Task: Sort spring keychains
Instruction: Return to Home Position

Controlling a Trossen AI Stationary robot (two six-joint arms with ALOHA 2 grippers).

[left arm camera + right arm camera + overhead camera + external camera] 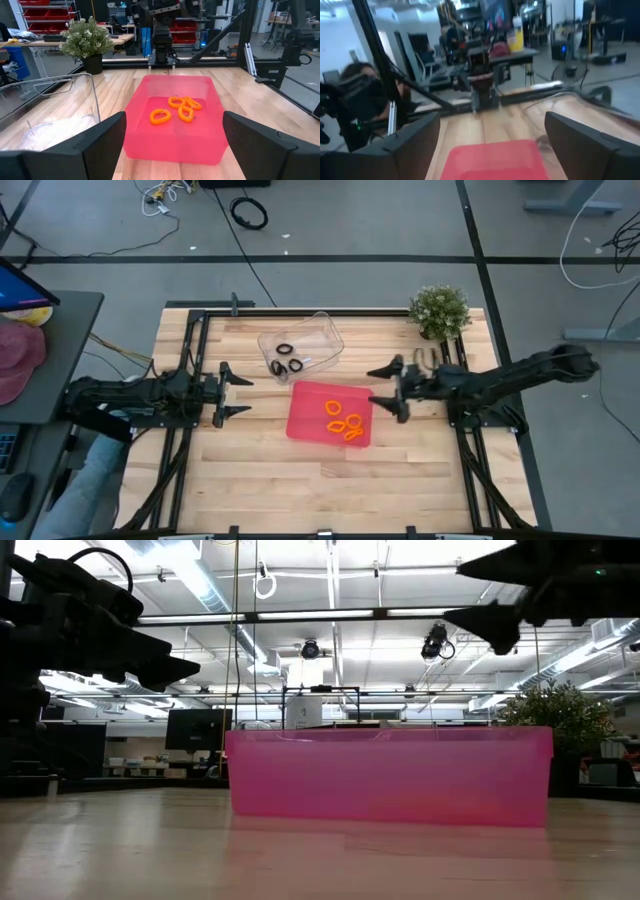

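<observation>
Mid-frame in the high view, the red bin [312, 418] sits on the surface [250, 470] with orange keychains [345, 423] inside. Just above it, black keychains [287, 358] lie in a clear tub [325, 335]. The left arm [140, 395] at centre-left and the right arm [500, 380] at centre-right flank the bin, both jaws wide open and empty.
</observation>
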